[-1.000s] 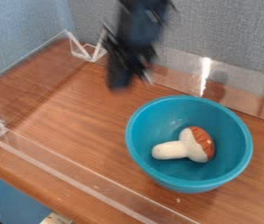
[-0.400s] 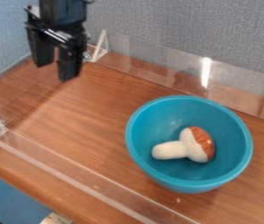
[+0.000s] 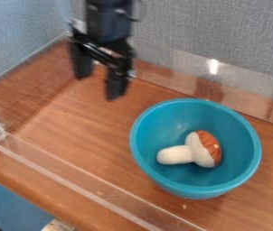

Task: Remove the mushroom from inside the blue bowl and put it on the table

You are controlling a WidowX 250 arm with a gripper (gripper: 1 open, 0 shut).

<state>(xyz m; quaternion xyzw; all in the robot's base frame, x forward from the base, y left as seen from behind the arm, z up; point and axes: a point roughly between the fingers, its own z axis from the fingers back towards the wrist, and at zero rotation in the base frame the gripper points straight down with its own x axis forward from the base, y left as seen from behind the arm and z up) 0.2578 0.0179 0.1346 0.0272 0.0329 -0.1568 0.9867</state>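
Wood-grain table (image 3: 67,117), clear acrylic walls (image 3: 241,81), grey-blue backdrop (image 3: 24,32)

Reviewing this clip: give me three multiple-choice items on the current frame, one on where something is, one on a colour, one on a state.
1. Where is the mushroom?
A. On the table outside the bowl
B. Inside the bowl
C. Between the pincer's fingers

2. What colour is the bowl?
A. Red
B. Yellow
C. Teal-blue

3. How does the pincer stand?
A. Open and empty, above the table to the left of the bowl
B. Shut on the mushroom
C. Down inside the bowl

Answers:
1 B, the mushroom lies on its side on the bowl's floor.
2 C, the bowl's rim and inside are glossy teal-blue.
3 A, its two dark fingers hang apart with nothing between them, clear of the bowl.
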